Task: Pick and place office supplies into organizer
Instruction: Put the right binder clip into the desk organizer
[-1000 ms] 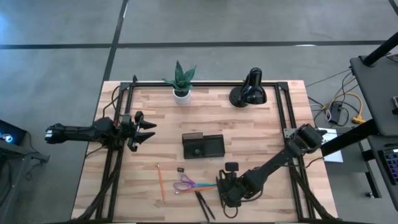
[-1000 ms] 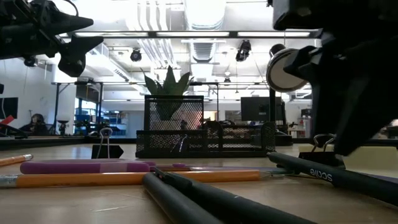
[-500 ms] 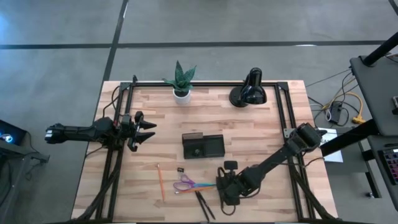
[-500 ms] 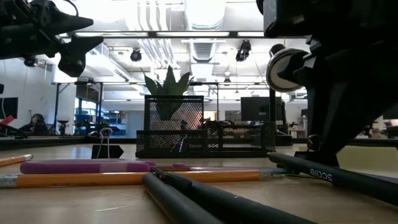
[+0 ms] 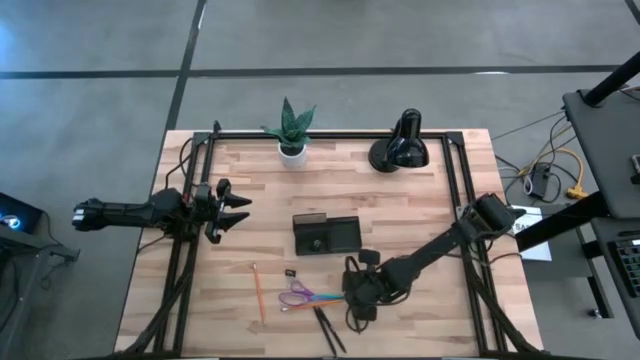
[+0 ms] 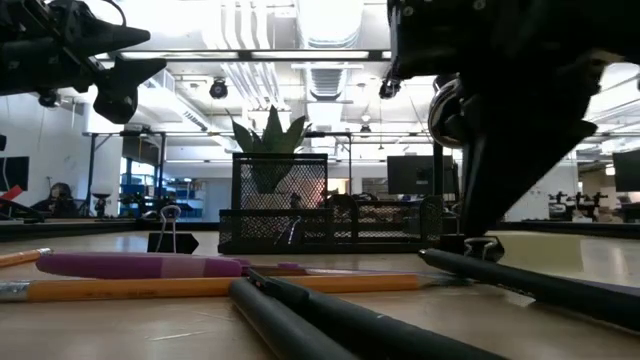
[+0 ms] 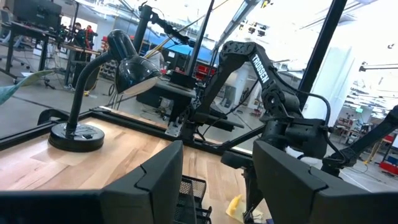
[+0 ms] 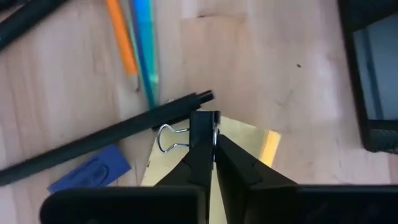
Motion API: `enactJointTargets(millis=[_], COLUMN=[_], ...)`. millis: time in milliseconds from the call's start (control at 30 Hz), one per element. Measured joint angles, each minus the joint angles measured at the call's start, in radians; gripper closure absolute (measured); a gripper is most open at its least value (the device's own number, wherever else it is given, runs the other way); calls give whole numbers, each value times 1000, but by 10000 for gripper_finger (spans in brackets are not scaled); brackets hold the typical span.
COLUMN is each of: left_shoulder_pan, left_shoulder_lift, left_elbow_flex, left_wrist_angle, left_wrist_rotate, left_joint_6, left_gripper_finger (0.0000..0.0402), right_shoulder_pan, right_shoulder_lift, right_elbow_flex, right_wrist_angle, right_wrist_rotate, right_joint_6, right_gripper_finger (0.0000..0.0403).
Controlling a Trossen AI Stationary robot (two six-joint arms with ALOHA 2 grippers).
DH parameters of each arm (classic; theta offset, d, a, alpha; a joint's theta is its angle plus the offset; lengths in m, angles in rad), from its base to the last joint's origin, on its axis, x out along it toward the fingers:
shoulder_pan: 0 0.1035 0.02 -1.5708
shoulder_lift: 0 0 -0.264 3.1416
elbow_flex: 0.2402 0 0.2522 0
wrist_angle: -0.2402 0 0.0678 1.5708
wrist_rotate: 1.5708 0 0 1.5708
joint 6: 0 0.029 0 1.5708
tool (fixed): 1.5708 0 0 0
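Observation:
My right gripper [image 8: 209,134] points steeply down near the table's front, shut on a small black clip [image 8: 203,119] above the yellow sticky-note pad [image 8: 252,142]. A black pen [image 8: 93,142] lies beside it, with the orange pencil [image 8: 121,37] and scissors' bluish blades [image 8: 144,53] beyond. The black mesh organizer [image 5: 326,235] stands mid-table. Purple-handled scissors [image 5: 297,296], the pencil [image 5: 258,290], a second black clip [image 5: 290,272] and black pens [image 5: 328,328] lie flat in front of it. At the table's left edge my left gripper [image 5: 240,208] hovers open, holding nothing. My right gripper pinches the clip between its two fingertips, coming from above and pointing steeply down. The tips hide the exact part they grip. One wire handle [image 8: 169,138] sticks out sideways. In the low view the clip [image 6: 480,246] sits just at the pen's end, close to the tabletop.
A potted plant [image 5: 291,135] and a black desk lamp [image 5: 400,145] stand at the far edge. Black frame rails [image 5: 455,190] run along the table's left and right sides. Bare wood lies between the organizer and the far edge.
My right gripper has moved toward the table's left and slightly toward the far edge, nearer the organizer. The clip under it has gone leftward with it in the low view, uncovering the pale pad behind. My left arm has kept still.

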Motion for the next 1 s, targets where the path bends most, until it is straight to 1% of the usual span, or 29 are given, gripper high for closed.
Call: enactJointTargets(millis=[100, 267, 367, 467, 533, 600, 800, 933, 1000], left_shoulder_pan=[0, 0, 0, 0, 0, 0, 0, 0, 0], left_shoulder_lift=[0, 0, 0, 0, 1, 0, 8, 10, 11], left_elbow_flex=[0, 0, 0, 0, 0, 0, 1, 1, 1], left_wrist_angle=[0, 0, 0, 0, 0, 0, 4, 1, 0], left_wrist_rotate=[0, 0, 0, 0, 0, 0, 0, 0, 0], left_joint_6=[0, 0, 0, 0, 0, 0, 0, 0, 0], left_gripper_finger=[220, 220, 220, 220, 220, 220, 220, 220, 220], right_shoulder_pan=[-17, -55, -102, -166, -211, -253, -335, -348, -348], right_shoulder_lift=[-14, -71, -93, -96, -84, -73, -21, 18, 39], right_elbow_flex=[27, 51, 52, 54, 53, 54, 53, 53, 53], right_wrist_angle=[1, 5, 14, 93, 169, 240, 284, 351, 380], right_wrist_rotate=[10, 137, 160, 100, 37, -3, -40, -101, -95], right_joint_6=[33, 56, 44, -24, -42, -42, -16, -23, -22], right_gripper_finger=[395, 395, 395, 395, 395, 395, 395, 394, 394])
